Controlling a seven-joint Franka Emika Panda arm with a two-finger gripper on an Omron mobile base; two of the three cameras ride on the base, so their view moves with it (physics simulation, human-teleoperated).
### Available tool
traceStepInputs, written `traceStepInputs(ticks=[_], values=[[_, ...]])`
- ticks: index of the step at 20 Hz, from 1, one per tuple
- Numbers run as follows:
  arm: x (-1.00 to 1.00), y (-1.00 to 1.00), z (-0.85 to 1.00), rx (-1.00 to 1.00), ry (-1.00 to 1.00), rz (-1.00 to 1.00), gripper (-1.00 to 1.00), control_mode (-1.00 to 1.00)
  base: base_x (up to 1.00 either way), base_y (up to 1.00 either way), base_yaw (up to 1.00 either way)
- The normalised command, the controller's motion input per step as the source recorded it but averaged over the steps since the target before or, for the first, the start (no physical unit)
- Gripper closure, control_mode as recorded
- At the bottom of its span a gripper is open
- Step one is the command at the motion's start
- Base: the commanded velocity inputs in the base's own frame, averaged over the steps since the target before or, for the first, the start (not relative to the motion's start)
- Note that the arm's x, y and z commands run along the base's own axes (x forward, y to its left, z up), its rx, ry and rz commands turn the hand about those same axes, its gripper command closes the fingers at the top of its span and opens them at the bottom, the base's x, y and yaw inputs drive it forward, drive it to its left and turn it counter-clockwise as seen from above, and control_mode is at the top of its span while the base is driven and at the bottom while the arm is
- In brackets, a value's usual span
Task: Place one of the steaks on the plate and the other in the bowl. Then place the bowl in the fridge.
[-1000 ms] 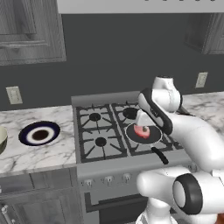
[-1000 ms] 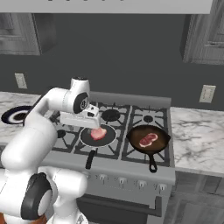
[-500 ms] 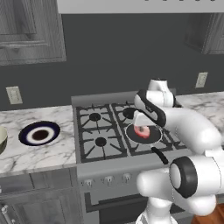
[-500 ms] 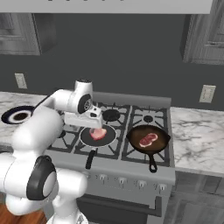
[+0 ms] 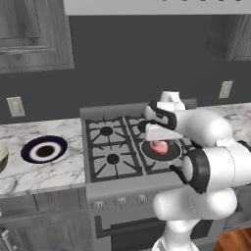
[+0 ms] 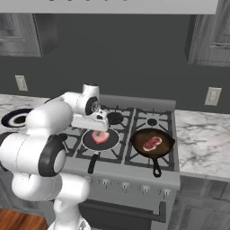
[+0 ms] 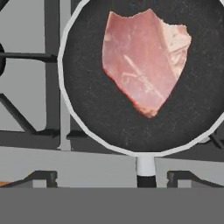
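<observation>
I count two raw steaks: one pale pink slab (image 7: pixel 142 65) and one darker red marbled slab (image 6: pixel 152 143). There are two black frying pans, a round grey-rimmed one (image 6: pixel 90 140) and a cast-iron one (image 6: pixel 137 139). On my bench I see one round navy-rimmed plate (image 5: pixel 30 148) and one cream-green bowl (image 5: pixel 2 156). The wall carries two pale outlets, one (image 6: pixel 21 83) and another (image 6: pixel 212 96).

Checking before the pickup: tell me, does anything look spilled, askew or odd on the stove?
Nothing stands out. The pale steak lies flat in its pan, the darker steak flat in the other pan, both on the stove. The plate sits flat on the counter.
</observation>
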Motion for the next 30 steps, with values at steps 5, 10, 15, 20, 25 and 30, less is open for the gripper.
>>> traceStepInputs(ticks=[5, 10, 15, 20, 25, 30], values=[[0.34, 0.00, -0.34, 0.00, 0.06, 0.00, -1.00, -1.00, 0.00, 0.00, 0.00], [0.33, 0.00, -0.27, 0.00, 0.03, 0.00, -1.00, -1.00, 0.00, 0.00, 0.00], [0.36, 0.00, -0.26, 0.00, 0.03, 0.00, -1.00, -1.00, 0.00, 0.00, 0.00], [0.38, 0.00, -0.26, 0.00, 0.04, 0.00, -1.00, -1.00, 0.00, 0.00, 0.00], [0.41, 0.00, -0.26, 0.00, 0.04, 0.00, -1.00, -1.00, 0.00, 0.00, 0.00], [0.15, -0.05, -0.31, 0.00, 0.04, 0.00, -1.00, -1.00, 0.00, 0.00, 0.00]])
